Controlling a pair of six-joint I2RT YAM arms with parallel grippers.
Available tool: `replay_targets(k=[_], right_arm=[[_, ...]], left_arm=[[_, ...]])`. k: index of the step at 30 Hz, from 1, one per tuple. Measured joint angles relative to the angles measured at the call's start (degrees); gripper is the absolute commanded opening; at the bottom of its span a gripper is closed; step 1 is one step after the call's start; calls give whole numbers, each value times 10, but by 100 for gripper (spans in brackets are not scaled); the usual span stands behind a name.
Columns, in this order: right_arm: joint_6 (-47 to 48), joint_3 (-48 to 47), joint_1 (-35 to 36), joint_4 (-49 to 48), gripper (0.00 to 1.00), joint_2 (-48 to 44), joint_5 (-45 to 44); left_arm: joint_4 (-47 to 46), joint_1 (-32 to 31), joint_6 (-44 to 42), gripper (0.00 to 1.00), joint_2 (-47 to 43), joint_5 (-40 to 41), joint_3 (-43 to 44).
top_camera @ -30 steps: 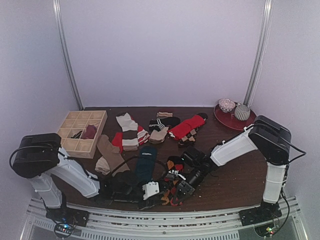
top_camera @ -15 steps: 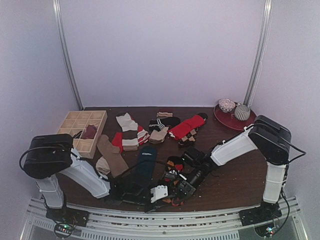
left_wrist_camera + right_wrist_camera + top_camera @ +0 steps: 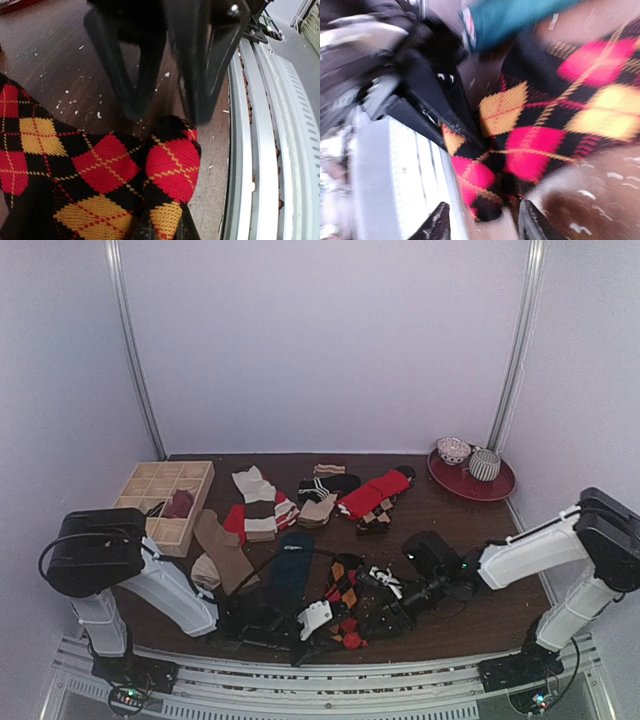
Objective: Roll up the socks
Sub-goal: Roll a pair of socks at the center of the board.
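One argyle sock (image 3: 110,165), pinched by left gripper (image 3: 162,231), beside table edge (image 3: 226,145).

Looking down from high behind over the whole tabletop (image 3: 470,540), and from both wrists, low and close, facing each other across one argyle sock (image 3: 100,170).

The view was blurred. A black argyle sock (image 3: 530,145) with pink-red and yellow diamonds lay across the brown, white-flecked table (image 3: 590,200), its end near a pale rail (image 3: 395,170). The left gripper (image 3: 470,137) had its dark fingers pinched together on that sock's edge. A teal sock (image 3: 515,17) lay at the top. The right gripper (image 3: 482,225) had its fingertips spread apart, gripping nothing.
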State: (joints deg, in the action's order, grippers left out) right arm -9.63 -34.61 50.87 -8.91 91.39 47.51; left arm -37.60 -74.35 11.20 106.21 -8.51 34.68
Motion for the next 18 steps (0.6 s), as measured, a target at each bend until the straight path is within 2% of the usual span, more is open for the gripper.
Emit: replay_targets(k=[3, 5, 8, 13, 18], right_arm=[[33, 96, 17, -108, 63, -119, -86], [83, 152, 57, -178, 64, -190, -150], [164, 184, 123, -233, 64, -232, -235], [290, 160, 212, -245, 64, -189, -365], [344, 126, 246, -245, 64, -104, -426]], left_arm=[[-26, 12, 42, 0, 0, -30, -17], [-45, 25, 68, 0, 3, -61, -28], [-60, 38, 93, 0, 7, -97, -35], [-69, 50, 113, 0, 14, -128, -35], [-72, 55, 117, 0, 18, -140, -34]])
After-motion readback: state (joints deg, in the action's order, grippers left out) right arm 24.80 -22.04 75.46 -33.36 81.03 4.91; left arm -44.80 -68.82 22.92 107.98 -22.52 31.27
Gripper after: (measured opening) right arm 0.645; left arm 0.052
